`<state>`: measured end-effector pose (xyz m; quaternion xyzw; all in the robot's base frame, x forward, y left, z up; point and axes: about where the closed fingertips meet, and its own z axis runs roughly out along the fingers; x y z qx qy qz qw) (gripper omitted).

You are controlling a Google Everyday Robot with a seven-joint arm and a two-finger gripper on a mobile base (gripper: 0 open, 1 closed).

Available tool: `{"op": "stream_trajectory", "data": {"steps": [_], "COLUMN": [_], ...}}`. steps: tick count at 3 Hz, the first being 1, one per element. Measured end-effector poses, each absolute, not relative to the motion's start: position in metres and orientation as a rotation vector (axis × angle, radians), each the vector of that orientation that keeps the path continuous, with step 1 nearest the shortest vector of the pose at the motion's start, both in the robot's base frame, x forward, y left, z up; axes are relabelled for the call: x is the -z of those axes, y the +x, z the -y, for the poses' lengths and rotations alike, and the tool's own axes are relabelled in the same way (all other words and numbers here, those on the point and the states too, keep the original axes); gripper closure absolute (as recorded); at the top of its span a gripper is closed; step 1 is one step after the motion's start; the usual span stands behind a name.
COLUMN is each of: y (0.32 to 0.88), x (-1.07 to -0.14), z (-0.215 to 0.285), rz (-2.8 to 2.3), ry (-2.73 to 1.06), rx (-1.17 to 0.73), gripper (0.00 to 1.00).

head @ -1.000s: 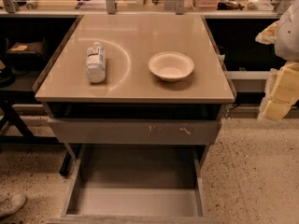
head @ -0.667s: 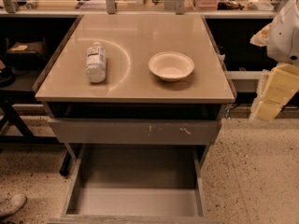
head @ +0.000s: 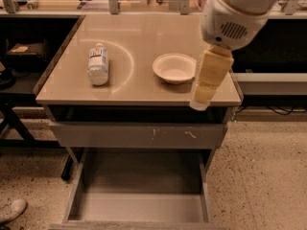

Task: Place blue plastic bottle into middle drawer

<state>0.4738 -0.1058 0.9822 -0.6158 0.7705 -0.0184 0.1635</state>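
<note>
Starting nearest the camera, the wide shallow grey middle drawer (head: pixel 141 200) stands pulled out at the bottom of the view, showing its plain flat floor and thin side walls. A pale shoe (head: pixel 11 210) pokes in at the lower left, on the speckled floor (head: pixel 268 176). Just above the open drawer comes the shut grey drawer front with pale scratch marks (head: pixel 139 135), and over that a dark slot under the tabletop.

Up on the beige table (head: pixel 144 32) lies the small pale bluish plastic bottle (head: pixel 98 65), on its side on the left half, running lengthwise away from us, its white label with dark print on the far part. So the bottle is on the tabletop, well apart from the drawer below. To its right, with a clear gap between them, sits the white round bowl (head: pixel 175 67), upright.

Now the cream-coloured pincer (head: pixel 200 99): it hangs pointing down at the table's front right corner, just right of the bowl in this view and well apart from the bottle, holding nothing. Whether its fingers are apart or together, I cannot tell from this angle. Above it bulges the arm's white rounded housing (head: pixel 235 13).

Farthest back, a cluttered bench (head: pixel 96 8) runs along the top edge.
</note>
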Motion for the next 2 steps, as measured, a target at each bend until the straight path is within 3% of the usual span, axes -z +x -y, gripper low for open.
{"op": "stream_trajectory", "data": {"steps": [1, 2], "y": [0.4839, 0.4849], "x": [-0.9861, -0.9894], "z": [0.055, 0.0497], "rz": [-2.151, -2.132], "ry": [-1.843, -1.842], "rx": [0.016, 0.019], "gripper": [0.0, 0.0]}}
